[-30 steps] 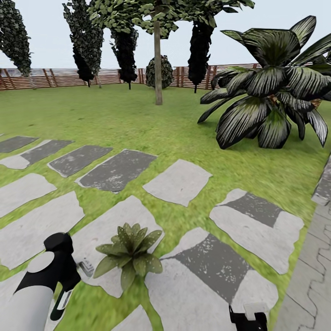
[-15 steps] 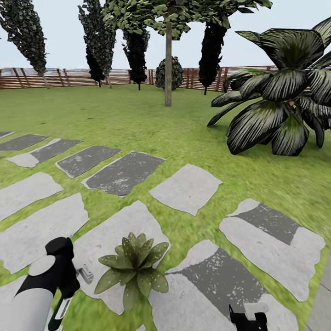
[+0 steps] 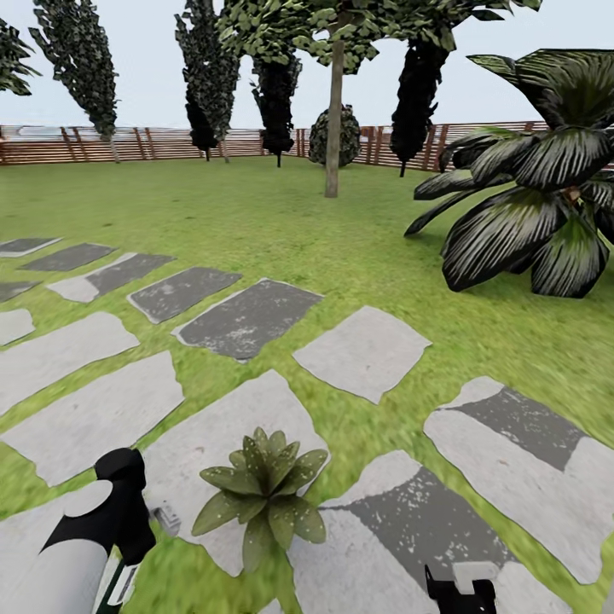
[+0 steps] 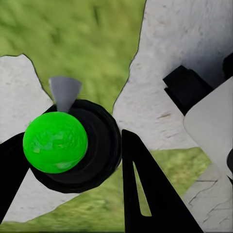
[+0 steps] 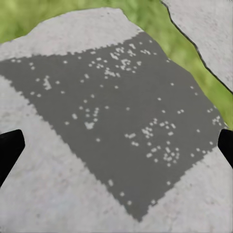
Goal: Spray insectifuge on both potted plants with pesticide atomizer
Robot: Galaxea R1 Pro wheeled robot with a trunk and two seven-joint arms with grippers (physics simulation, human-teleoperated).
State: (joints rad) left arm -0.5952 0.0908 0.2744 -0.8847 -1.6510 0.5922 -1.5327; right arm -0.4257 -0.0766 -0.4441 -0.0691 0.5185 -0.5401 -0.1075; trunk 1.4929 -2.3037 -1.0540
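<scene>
Fingers (image 4: 145,189) of the left gripper (image 4: 73,170) sit on either side of the pesticide atomizer (image 4: 73,145), pinching its round black body so that the bright green cap faces the wrist camera and a small grey nozzle points away over the grass. The bottle looks like hard, smooth plastic: light, stiff, probably a little slick, so by my reading a firm hold around the dark middle, below the cap, suits it best and leaves the nozzle free. How much liquid it carries cannot be told.

From the head camera the left arm reaches down at the lower left, its hand low over a pale stepping stone (image 3: 213,443), just beside one potted plant (image 3: 263,495). That plant is a low rosette of pointed green leaves with paler speckled edges, standing at the near edge of the stone where it meets the lawn; its pot is hidden. The leaves look soft and easily bent, so spray should reach them without contact.

Right gripper (image 5: 116,145) hangs over a dark-patched stone (image 5: 111,126), its black fingertips spread wide, holding nothing.
</scene>
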